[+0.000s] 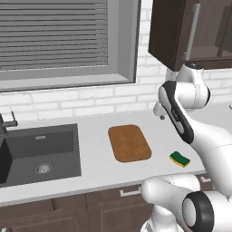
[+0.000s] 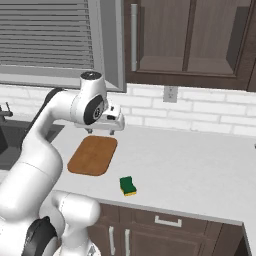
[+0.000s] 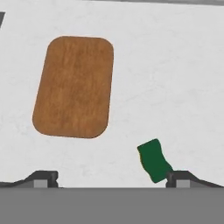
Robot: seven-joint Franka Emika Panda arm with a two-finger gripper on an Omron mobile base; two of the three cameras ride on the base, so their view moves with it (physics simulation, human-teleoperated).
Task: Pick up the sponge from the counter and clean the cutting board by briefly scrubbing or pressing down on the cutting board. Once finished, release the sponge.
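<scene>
1. Left base view: the gripper [image 1: 159, 111] hangs right of centre, high above the counter [image 1: 97, 158]. The sponge [image 1: 180, 158] lies at lower right, apart from the cutting board [image 1: 129, 142] at centre. Best approach, I judge: move over the sponge, then descend straight.
2. Right base view: the gripper [image 2: 101, 131] sits beyond the board's [image 2: 93, 155] far edge; the sponge's [image 2: 128, 185] yellow layer shows here.
3. Hand view: the fingertips [image 3: 43, 178] stand wide apart, holding nothing. The sponge [image 3: 155, 160] sits at lower right beside one tip, so centre it between them.

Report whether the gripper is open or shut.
Open: in the hand view the gripper shows its fingertips far apart, holding nothing, above the counter.
</scene>
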